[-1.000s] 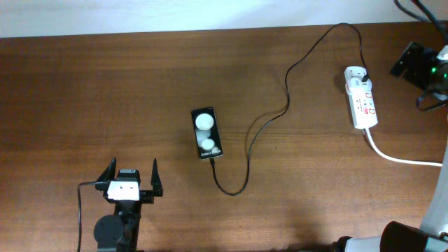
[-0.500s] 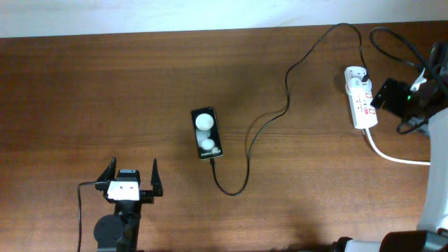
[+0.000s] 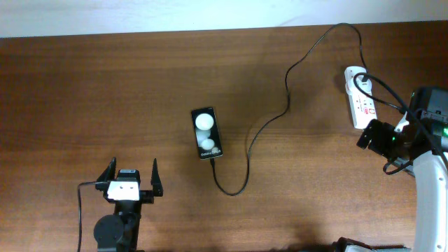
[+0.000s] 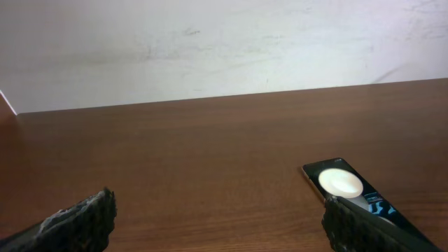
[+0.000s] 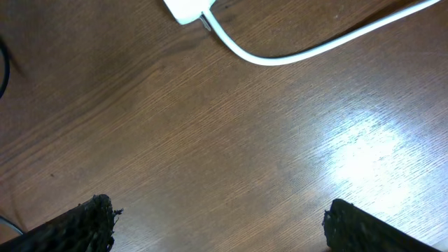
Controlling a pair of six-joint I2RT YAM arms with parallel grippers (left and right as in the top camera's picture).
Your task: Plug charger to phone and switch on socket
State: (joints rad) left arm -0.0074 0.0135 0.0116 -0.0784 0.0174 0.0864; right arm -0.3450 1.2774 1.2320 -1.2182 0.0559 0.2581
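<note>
Where the desk (image 3: 84, 91) comes nearest, the left hand (image 3: 131, 175) sits low with its fingers spread wide and empty. Farther out lies the phone (image 3: 207, 133), the charger (image 3: 288, 94) running from its near end to the far outlet of the socket (image 3: 360, 98). Angled down at the desk, the right hand (image 3: 373, 136) hovers wide and empty just beside the socket's near end and white cord (image 5: 276, 61).
</note>
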